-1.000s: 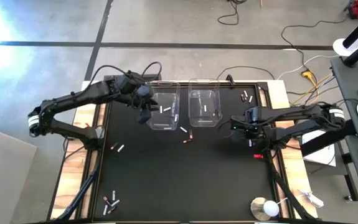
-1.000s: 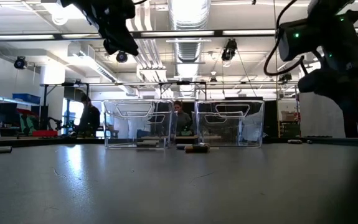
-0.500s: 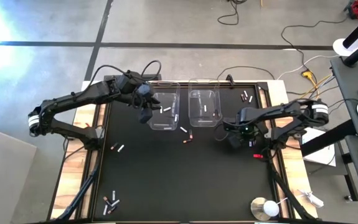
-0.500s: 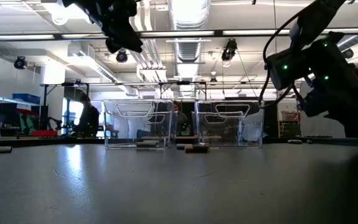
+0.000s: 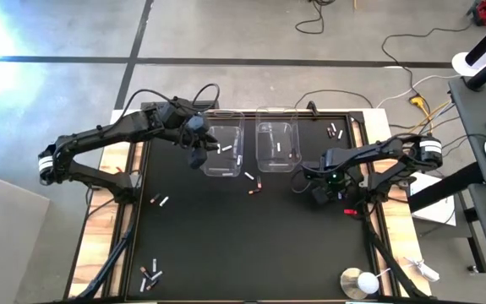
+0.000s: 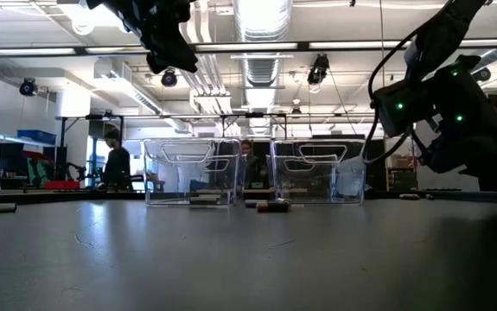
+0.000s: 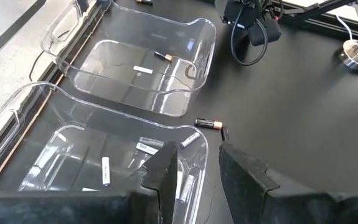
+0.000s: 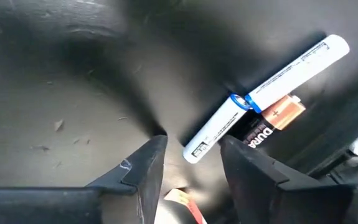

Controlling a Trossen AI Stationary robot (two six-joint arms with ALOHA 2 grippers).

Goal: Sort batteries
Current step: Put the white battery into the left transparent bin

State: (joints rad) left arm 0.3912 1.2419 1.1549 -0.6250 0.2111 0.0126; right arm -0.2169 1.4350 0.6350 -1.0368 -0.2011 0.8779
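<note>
Near the tabletop's right edge, the right hand (image 8: pixel 188 171) is held spread above three touching batteries (image 8: pixel 253 109), light, stiff, slippery cylinders best pinched across mid-body, while the left hand (image 7: pixel 197 165), spread and empty, is poised over the left bin (image 7: pixel 54 155).

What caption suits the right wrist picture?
Right gripper open above a white battery lying beside a dark copper-ended battery.

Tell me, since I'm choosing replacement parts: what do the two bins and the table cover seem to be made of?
The left bin and right bin look like clear, glossy hard plastic: batteries and the dark surface show through their walls, and the rims catch highlights. The table cover looks like a matte black mat, perhaps rubber or foam; it shows only faint sheen and small scuffs, so the exact material stays open.
</note>
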